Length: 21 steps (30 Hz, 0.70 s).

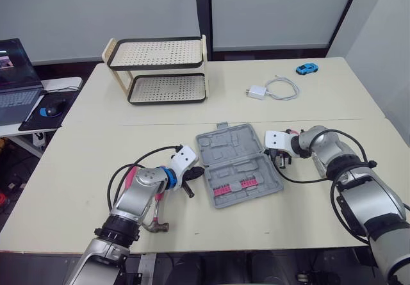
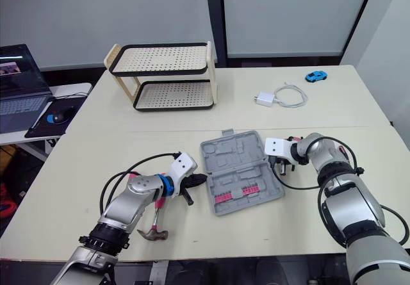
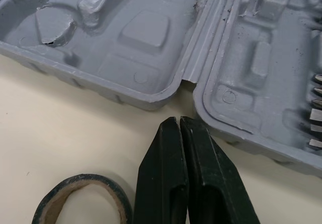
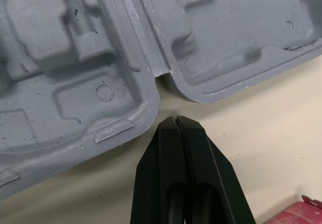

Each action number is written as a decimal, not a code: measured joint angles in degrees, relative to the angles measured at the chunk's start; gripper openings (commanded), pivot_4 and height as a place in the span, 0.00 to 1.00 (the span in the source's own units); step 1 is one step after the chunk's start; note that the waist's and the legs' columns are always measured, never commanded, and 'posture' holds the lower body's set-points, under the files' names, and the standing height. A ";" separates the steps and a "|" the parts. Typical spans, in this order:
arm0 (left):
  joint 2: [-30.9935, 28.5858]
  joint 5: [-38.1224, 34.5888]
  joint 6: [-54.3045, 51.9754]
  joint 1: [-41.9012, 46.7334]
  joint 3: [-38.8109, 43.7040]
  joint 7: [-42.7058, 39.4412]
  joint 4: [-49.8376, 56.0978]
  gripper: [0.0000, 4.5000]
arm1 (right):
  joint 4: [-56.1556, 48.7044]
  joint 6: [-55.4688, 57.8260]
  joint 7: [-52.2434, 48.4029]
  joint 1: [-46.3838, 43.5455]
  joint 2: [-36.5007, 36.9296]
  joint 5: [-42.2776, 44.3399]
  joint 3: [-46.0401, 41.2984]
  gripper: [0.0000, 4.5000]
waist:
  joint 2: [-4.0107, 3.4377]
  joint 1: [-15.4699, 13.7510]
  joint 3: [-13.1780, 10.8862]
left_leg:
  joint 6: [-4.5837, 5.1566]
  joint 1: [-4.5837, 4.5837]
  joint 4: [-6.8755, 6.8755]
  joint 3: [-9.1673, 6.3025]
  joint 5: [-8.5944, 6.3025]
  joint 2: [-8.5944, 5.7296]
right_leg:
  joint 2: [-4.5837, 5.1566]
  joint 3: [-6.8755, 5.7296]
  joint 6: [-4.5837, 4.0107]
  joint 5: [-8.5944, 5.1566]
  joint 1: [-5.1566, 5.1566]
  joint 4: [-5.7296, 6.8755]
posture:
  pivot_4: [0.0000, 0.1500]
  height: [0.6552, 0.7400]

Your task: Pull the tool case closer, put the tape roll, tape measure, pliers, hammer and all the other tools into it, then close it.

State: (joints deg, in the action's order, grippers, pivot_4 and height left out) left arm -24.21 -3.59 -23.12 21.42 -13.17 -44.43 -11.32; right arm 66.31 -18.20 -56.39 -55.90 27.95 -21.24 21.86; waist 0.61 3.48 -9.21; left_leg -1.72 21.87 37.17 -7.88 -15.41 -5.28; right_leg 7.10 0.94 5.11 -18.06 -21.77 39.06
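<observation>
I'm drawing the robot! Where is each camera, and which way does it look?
Eye views: on the head, looking forward and down at the table and open tool case; left arm and right arm show.
Left wrist view: on that wrist, looking along the shut left hand at the case's edge, by a tape roll.
Right wrist view: on that wrist, looking along the shut right hand at the case's opposite edge.
Both wrist views share the case's hinge.
</observation>
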 measured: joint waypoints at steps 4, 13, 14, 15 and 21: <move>1.16 0.48 1.43 1.35 -0.24 -0.02 -2.49 0.01 | 0.39 0.09 0.12 -0.31 -0.46 0.00 -0.01 0.00 | 0.01 0.01 0.00 | 0.00 0.00 0.04 0.01 0.00 0.00 | 0.00 0.00 0.01 0.03 0.01 0.00 | 1.00 1.00; 1.91 1.82 2.22 2.91 -1.33 -1.46 -4.63 0.01 | -1.26 0.66 -1.18 0.51 -0.32 0.09 -0.34 0.00 | 0.02 -0.02 0.01 | 0.00 0.01 0.04 -0.01 0.00 -0.02 | 0.00 0.00 0.03 0.05 0.01 -0.01 | 1.00 1.00; 1.87 1.93 2.04 2.89 -1.63 -1.85 -4.33 0.01 | -2.66 0.80 -1.60 1.36 0.17 0.29 -0.49 0.00 | 0.03 -0.03 0.02 | 0.00 0.02 0.04 -0.01 0.00 -0.02 | 0.01 0.00 0.03 0.05 0.01 -0.01 | 1.00 1.00; 1.80 2.00 1.94 2.86 -1.90 -2.33 -4.05 0.01 | -3.63 1.07 -2.14 1.87 0.45 0.43 -0.56 0.00 | 0.03 -0.04 0.02 | 0.00 0.02 0.04 0.00 0.00 -0.02 | 0.01 0.00 0.04 0.05 0.01 -0.01 | 1.00 1.00; 0.76 2.56 1.08 1.47 -3.69 -4.03 -0.75 0.01 | -15.26 5.11 -4.76 8.81 3.25 2.48 -2.30 0.00 | 0.07 -0.19 0.04 | 0.00 0.02 0.04 -0.03 0.00 -0.02 | 0.01 -0.01 0.04 0.05 0.03 -0.03 | 1.00 1.00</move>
State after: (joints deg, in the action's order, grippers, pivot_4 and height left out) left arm -23.45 -1.03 -22.04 22.89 -16.87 -48.46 -12.08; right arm 51.05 -13.09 -61.15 -47.09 31.20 -18.76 19.56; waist 0.67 3.29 -9.17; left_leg -1.72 21.89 37.20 -7.91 -15.41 -5.30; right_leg 7.11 0.93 5.15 -18.01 -21.74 39.04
